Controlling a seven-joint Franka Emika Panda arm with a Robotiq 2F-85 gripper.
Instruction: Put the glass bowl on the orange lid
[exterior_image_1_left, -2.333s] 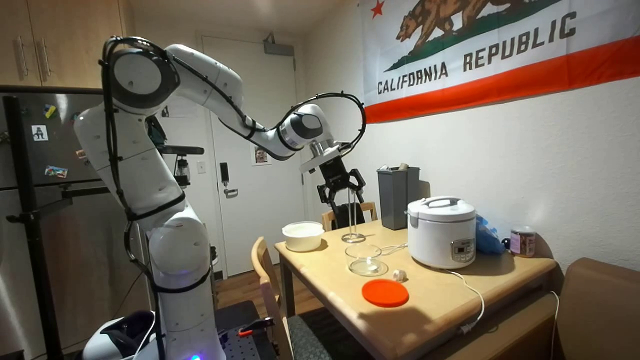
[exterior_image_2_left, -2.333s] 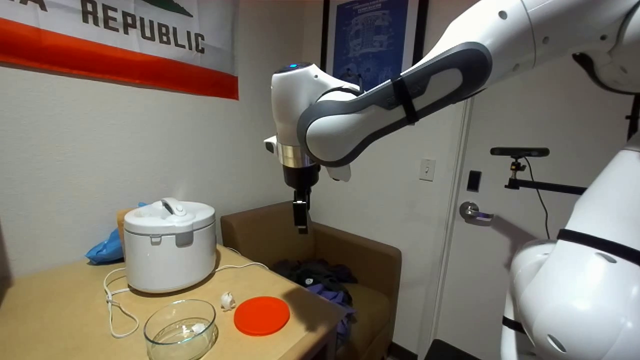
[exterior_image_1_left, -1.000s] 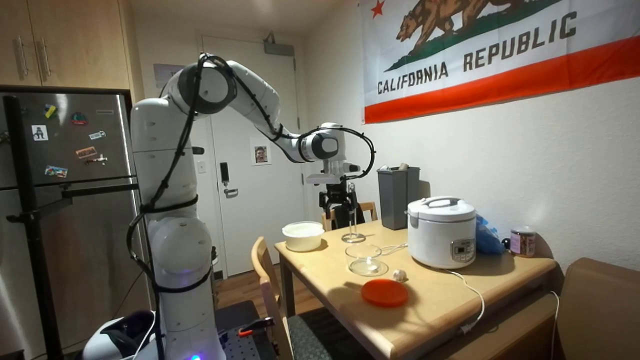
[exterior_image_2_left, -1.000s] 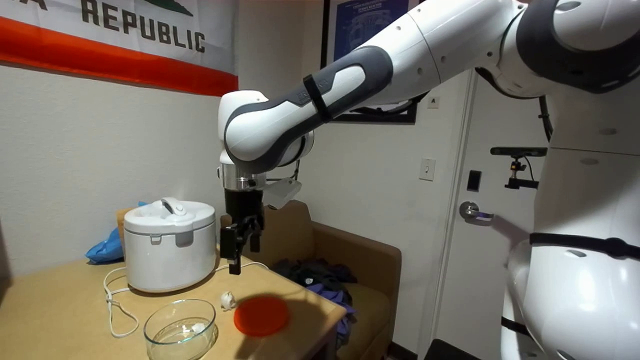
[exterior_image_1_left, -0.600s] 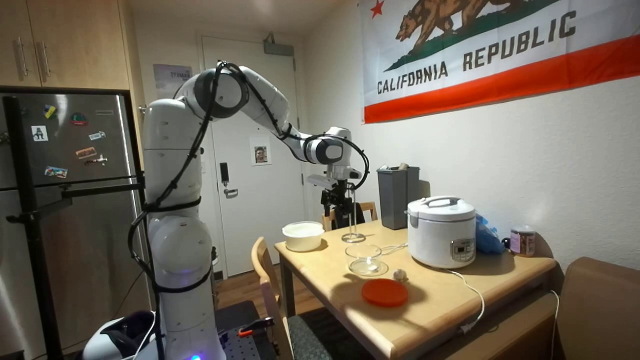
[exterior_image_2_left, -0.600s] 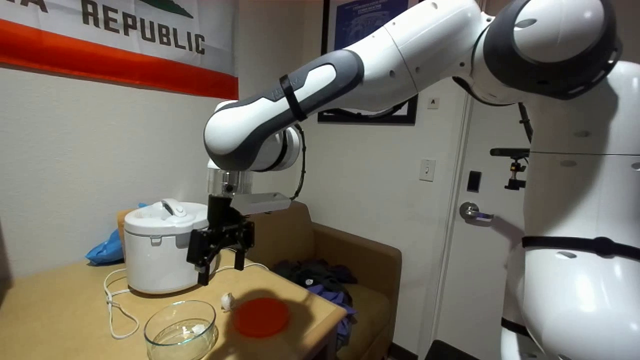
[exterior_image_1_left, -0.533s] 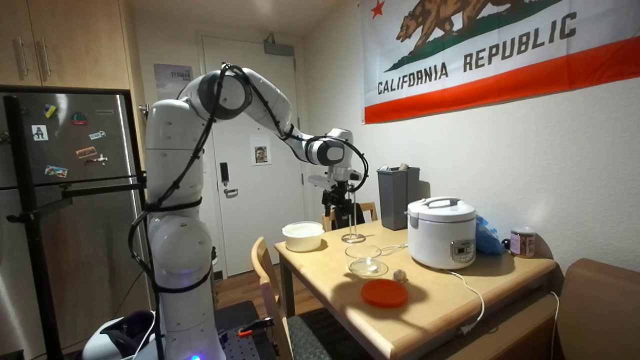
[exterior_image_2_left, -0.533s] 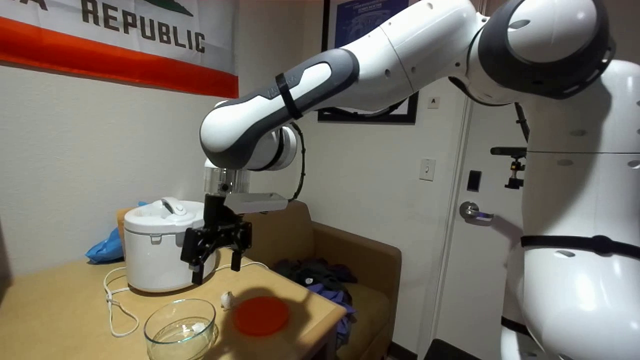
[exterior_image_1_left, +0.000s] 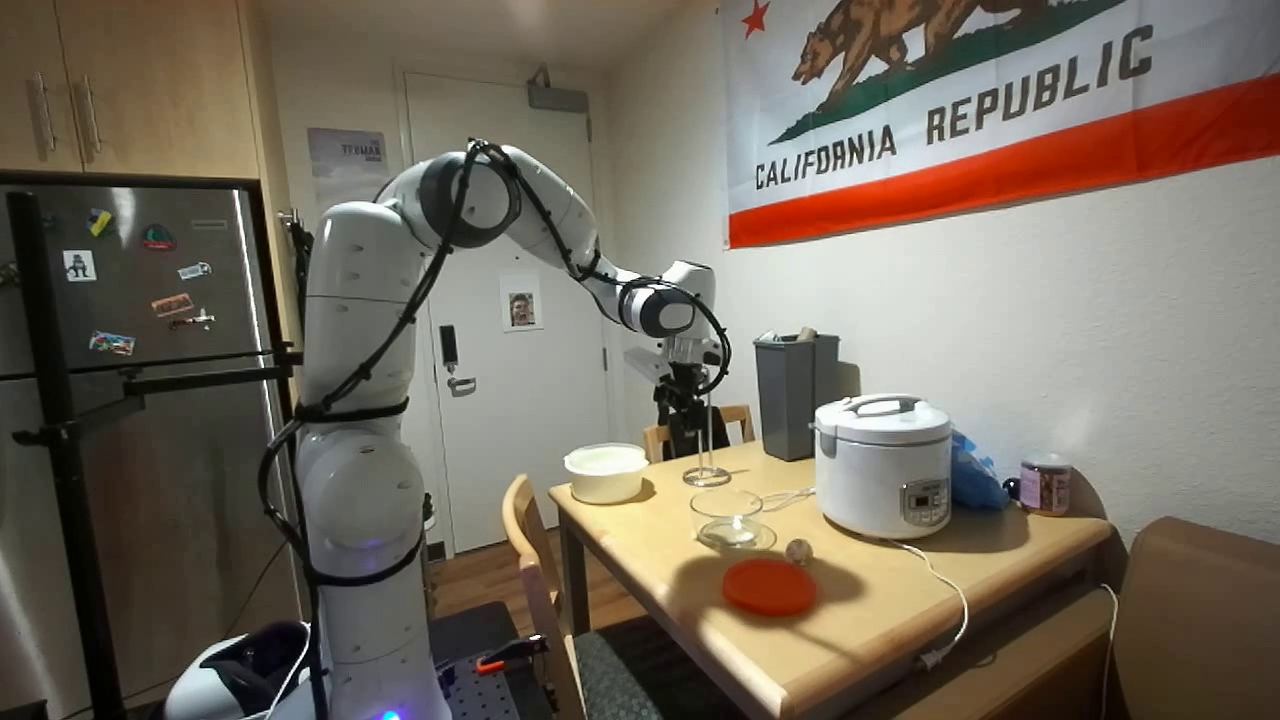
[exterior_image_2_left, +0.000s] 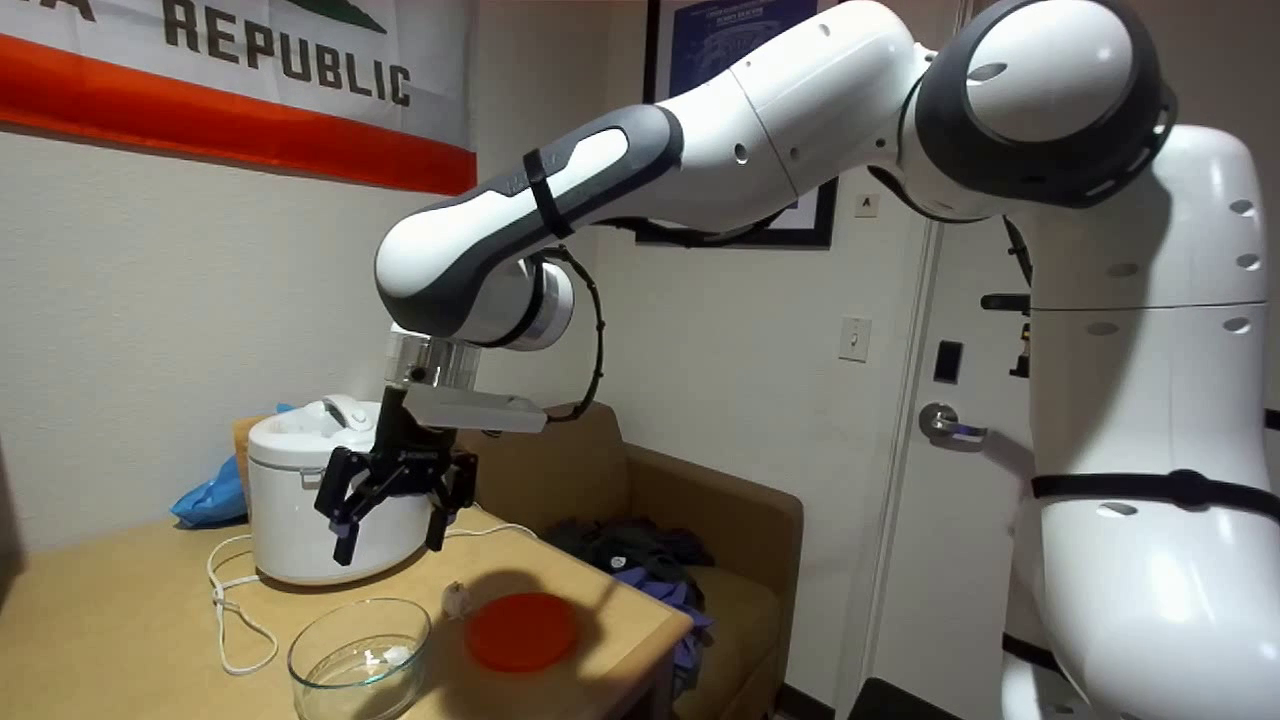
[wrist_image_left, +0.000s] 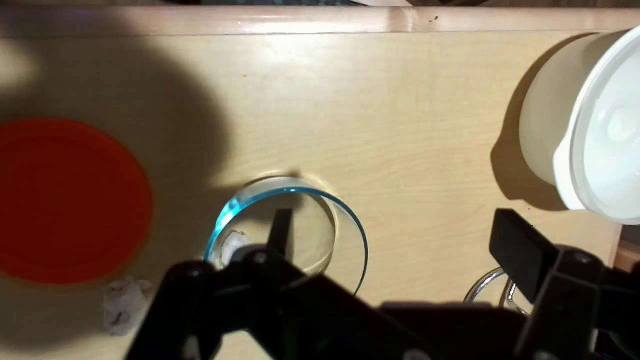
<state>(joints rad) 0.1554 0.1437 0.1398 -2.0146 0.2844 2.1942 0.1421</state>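
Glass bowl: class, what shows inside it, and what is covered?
A small whitish lump lies inside the glass bowl. In the wrist view the gripper covers part of the bowl, so what lies behind cannot be seen there.

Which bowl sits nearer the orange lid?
The clear glass bowl, beside the orange lid without touching it; the white bowl stands farther off, past the glass one.

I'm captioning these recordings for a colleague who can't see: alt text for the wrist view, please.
An open black gripper hangs above a wooden table, one finger partly hiding a clear glass bowl with a whitish piece in it. In shadow at left, apart from the bowl, lies the flat orange lid; part of a white bowl shows at upper right.
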